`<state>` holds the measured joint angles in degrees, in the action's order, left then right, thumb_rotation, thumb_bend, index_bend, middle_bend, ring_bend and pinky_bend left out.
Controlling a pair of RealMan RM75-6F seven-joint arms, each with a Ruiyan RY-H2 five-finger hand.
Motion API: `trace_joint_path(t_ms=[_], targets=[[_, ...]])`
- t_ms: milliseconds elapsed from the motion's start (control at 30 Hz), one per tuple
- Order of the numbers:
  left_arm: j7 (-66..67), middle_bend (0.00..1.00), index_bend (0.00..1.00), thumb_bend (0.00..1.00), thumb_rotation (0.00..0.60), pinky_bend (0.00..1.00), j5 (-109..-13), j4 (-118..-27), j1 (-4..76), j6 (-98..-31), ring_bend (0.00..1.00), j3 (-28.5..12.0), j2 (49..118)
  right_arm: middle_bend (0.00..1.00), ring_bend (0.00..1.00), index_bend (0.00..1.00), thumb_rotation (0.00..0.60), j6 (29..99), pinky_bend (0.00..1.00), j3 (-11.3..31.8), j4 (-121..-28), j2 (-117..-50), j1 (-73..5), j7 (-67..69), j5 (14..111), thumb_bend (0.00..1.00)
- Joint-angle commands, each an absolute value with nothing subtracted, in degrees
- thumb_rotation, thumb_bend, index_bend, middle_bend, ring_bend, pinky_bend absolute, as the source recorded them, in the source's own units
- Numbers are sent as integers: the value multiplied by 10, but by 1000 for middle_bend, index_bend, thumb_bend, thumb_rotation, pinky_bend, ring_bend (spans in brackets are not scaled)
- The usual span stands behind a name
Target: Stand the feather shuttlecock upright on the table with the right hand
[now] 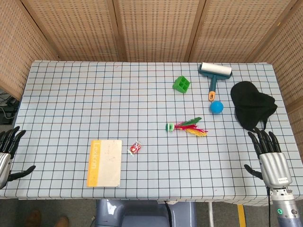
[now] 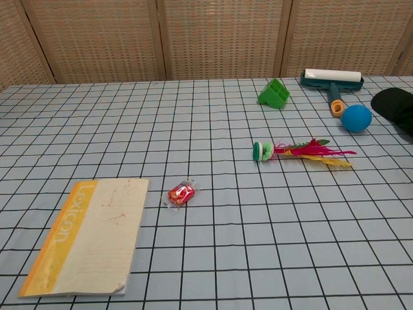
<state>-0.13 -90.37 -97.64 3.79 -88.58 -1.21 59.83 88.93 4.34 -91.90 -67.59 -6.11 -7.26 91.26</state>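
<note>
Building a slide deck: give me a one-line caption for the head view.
Feather shuttlecock lying flat on the checked table, right hand open at the edge.

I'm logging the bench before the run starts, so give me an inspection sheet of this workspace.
Surface: table under a checked cloth.
Job's things: feather shuttlecock lies on its side, base to the left.
Clutter: notebook, wrapped candy, green holder, lint roller, blue ball, black cap.
Hands: left hand and right hand open, at the near edge.
Cables: some on the floor, far left.
Surroundings: woven screens.
</note>
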Motion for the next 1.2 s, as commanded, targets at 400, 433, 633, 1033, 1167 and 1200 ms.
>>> trace_joint_path(t_ms=[400,433,633,1033,1167,1200], targets=[[-3,0,0,0,600,0,-898,-975,43,-877,0,-15,604,0,0,74,600,807,0,67,-903,-680,-119,-95,891,0],[-2,0,0,0,600,0,-898,-976,44,-877,0,-16,604,0,0,82,600,800,0,69,-903,-681,-123,-96,889,0],[10,0,0,0,600,0,-899,-968,59,-858,0,-20,619,0,0,315,600,637,0,116,-911,-688,-239,-118,836,6],[30,0,0,0,600,0,-868,-962,70,-833,0,-26,629,0,0,471,600,534,0,156,-849,-811,-348,-243,639,431],[27,0,0,0,600,0,-861,-960,72,-830,0,-29,630,0,0,469,600,536,0,148,-819,-843,-366,-276,615,500],[26,0,0,0,600,0,-860,-960,72,-830,0,-30,629,0,0,468,600,534,0,146,-812,-850,-369,-279,607,501]])
